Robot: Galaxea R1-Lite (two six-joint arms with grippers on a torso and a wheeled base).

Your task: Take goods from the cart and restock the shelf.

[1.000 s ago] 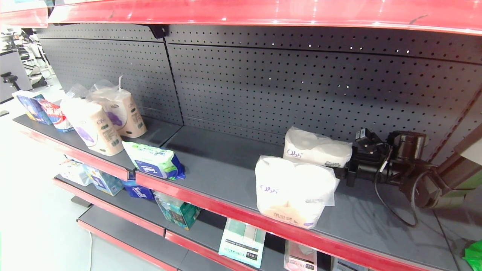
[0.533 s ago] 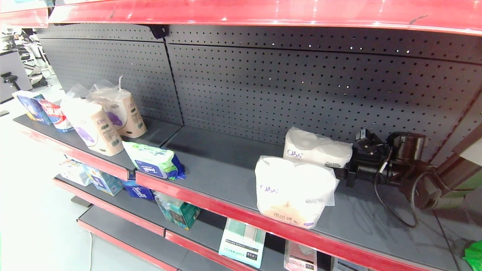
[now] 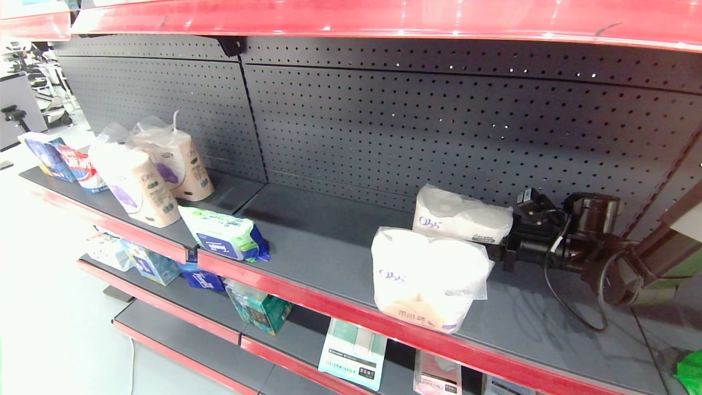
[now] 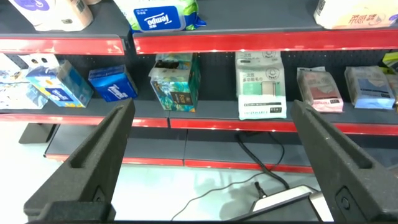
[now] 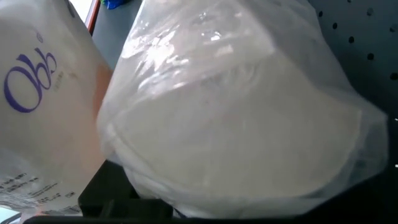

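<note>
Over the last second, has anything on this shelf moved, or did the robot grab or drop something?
Hardly anything. The right gripper, at the end of the rear tissue pack, shifted very slightly; the pack itself shows no visible move. Nothing was taken hold of or let go. The front tissue pack and the wipes pack stayed where they were.

Shelf point(image 3: 329, 241): open stretch between wipes pack point(image 3: 225, 235) and front tissue pack point(image 3: 428, 277), free through to pegboard point(image 3: 384, 126). Rear tissue pack point(image 3: 460, 219), just behind front one, blocks right rear. Upper shelf point(image 3: 384, 19) caps headroom.
</note>
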